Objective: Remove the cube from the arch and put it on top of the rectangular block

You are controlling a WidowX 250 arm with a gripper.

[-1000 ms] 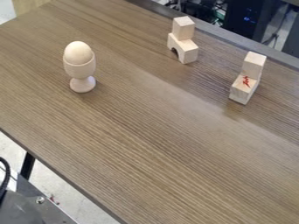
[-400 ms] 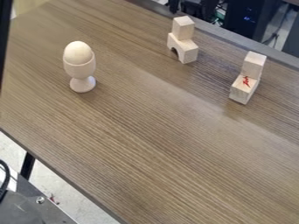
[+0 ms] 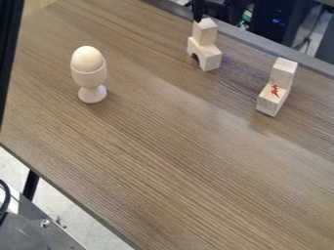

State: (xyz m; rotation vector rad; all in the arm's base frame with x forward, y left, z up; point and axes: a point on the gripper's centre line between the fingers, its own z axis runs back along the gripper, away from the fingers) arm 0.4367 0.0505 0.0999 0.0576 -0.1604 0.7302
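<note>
The hand (image 3: pixel 198 10) is open and not holding anything; I'd square up and pinch only the cube (image 3: pixel 205 31), not the arch (image 3: pixel 210 57).

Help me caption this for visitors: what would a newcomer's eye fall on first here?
Probably the egg in its stemmed cup, standing apart toward the upper left of the table. Next might come the red scribble on the lower pale block at the right. Then the cube on the arch near the far edge, the black gripper close by it.
</note>
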